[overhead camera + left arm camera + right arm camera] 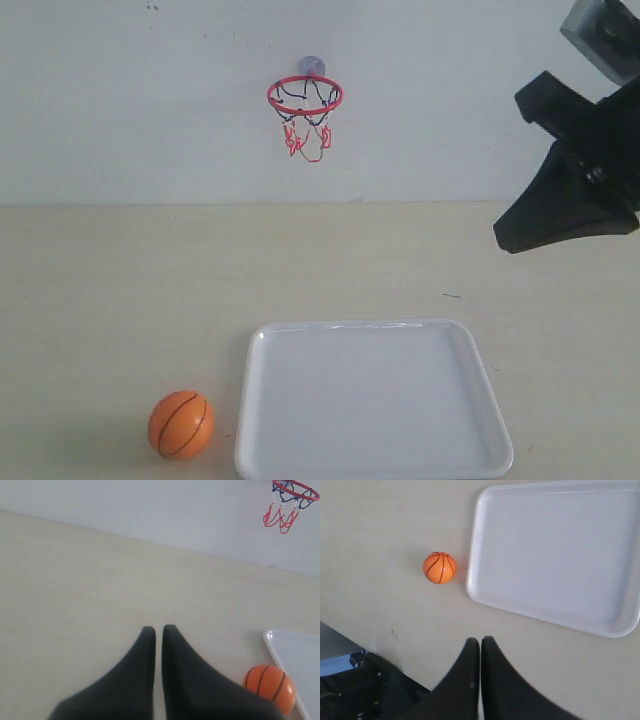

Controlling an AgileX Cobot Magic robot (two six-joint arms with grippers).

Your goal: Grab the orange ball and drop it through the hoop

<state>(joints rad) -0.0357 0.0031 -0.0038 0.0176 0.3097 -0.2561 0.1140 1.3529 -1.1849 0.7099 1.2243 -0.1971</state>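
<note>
The orange ball point(181, 424) rests on the table near the front edge, just left of the white tray; it also shows as the ball point(269, 687) and the ball point(439, 567). The hoop point(305, 95) hangs on the back wall by its suction cup, red ring level and net empty, and is seen too as the hoop point(295, 490). My right gripper point(504, 240) hovers high at the right, shut and empty, far from the ball; its tips point(480, 640) touch. My left gripper point(158, 629) is shut with nothing in it, the ball off to its side. It is outside the exterior view.
A white tray point(480, 370) lies empty at the front centre, also seen as the tray point(300, 660) and the tray point(555, 555). A dark arm base point(350, 690) and a grey block sit at the table's edge in the right wrist view.
</note>
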